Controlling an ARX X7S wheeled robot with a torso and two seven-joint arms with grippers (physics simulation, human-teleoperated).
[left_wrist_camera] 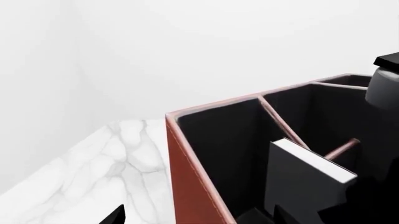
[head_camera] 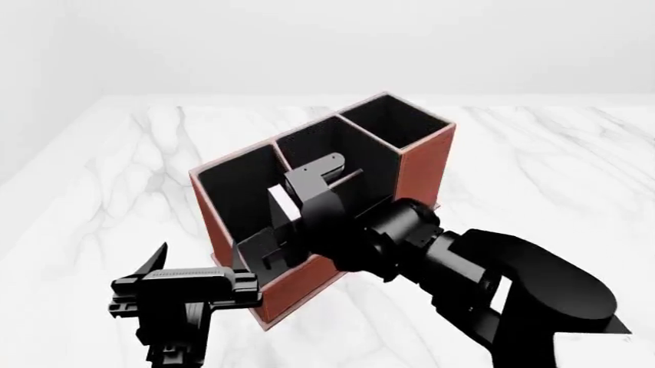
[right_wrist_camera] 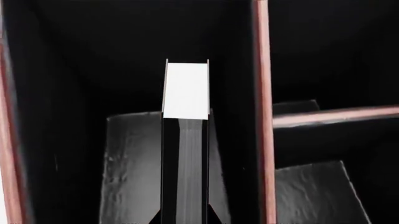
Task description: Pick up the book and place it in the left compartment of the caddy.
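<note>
The reddish-brown caddy point(head_camera: 425, 165) stands on the marble, its left compartment point(head_camera: 238, 188) nearest my left arm. My right gripper point(head_camera: 278, 234) reaches down into that bay, shut on the book point(head_camera: 278, 201), which stands upright with its white page edge showing. In the right wrist view the book point(right_wrist_camera: 186, 91) sits between the jaws point(right_wrist_camera: 185, 212) above the bay's black floor point(right_wrist_camera: 124, 154); I cannot tell if it touches. The left wrist view shows the book point(left_wrist_camera: 311, 172) inside the caddy wall point(left_wrist_camera: 187, 186). My left gripper point(head_camera: 199, 257) is open beside the caddy's near corner, holding nothing.
A white marble tabletop point(head_camera: 532, 169) spreads round the caddy, with a white wall behind. The tall square bay point(head_camera: 399, 123) and the small divided bays point(head_camera: 317, 149) lie to the right of the book. The divider rim point(right_wrist_camera: 262, 93) runs close beside the book.
</note>
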